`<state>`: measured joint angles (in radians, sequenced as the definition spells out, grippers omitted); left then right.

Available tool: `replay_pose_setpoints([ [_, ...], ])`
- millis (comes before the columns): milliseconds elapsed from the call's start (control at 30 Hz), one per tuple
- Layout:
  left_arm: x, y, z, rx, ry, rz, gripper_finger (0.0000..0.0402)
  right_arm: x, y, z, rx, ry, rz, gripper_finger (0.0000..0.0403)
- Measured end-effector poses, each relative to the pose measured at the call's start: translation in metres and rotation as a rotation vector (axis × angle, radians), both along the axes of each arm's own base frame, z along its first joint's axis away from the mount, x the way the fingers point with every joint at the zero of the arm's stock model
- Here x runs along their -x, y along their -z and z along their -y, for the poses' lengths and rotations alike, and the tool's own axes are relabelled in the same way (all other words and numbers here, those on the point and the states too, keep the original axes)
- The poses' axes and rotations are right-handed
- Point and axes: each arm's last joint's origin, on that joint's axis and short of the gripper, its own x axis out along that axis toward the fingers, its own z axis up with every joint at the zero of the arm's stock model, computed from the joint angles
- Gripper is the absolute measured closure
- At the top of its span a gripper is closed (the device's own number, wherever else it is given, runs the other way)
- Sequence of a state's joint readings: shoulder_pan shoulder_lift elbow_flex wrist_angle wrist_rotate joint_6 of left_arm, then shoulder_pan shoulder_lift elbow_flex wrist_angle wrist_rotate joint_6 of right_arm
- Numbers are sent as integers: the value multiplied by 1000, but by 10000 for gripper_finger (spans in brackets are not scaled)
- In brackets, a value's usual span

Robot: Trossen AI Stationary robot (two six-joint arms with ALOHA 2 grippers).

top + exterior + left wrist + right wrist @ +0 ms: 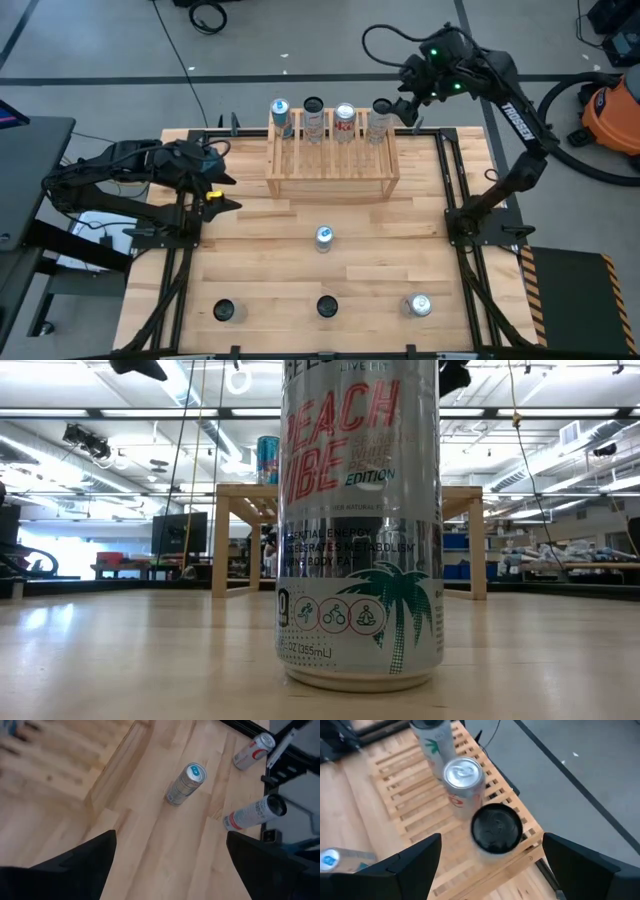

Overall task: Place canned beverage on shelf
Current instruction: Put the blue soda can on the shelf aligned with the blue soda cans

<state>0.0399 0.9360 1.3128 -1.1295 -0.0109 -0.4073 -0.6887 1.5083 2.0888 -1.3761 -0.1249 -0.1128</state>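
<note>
Looming closest to the low camera is a silver "Peach Vibe" can [360, 525], filling the centre of that frame and standing upright on the bench [260, 260]. From above, four cans are already lining the far edge of the slatted shelf [331, 170] at upper centre; the black-topped can [496, 829] at its right end is sitting directly under the right hand [408, 103], whose fingers are spread wide and gripping nothing. Four more cans are waiting on the bench, so the task looks about half done. At the left edge, the left hand [222, 190] is hovering with its fingers likewise apart, looking toward a blue-topped can [185, 784].
</note>
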Motion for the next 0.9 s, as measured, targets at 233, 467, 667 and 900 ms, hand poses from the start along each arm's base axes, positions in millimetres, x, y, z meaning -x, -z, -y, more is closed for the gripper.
replay_pose_setpoints([
  [233, -4, -5, 0, -109, 94, 61, 21, 3, -10, -29, -80, -85, 91, 46],
  [467, -6, -7, 0, -153, 128, 89, 21, -15, -11, -70, -111, -226, 88, 46],
  [667, -6, -7, 0, -172, 144, 89, 21, -36, -7, -106, -84, -290, 64, 46],
  [900, -6, -8, 0, -240, 202, 87, 21, -72, 10, -137, -63, -298, -3, 46],
])
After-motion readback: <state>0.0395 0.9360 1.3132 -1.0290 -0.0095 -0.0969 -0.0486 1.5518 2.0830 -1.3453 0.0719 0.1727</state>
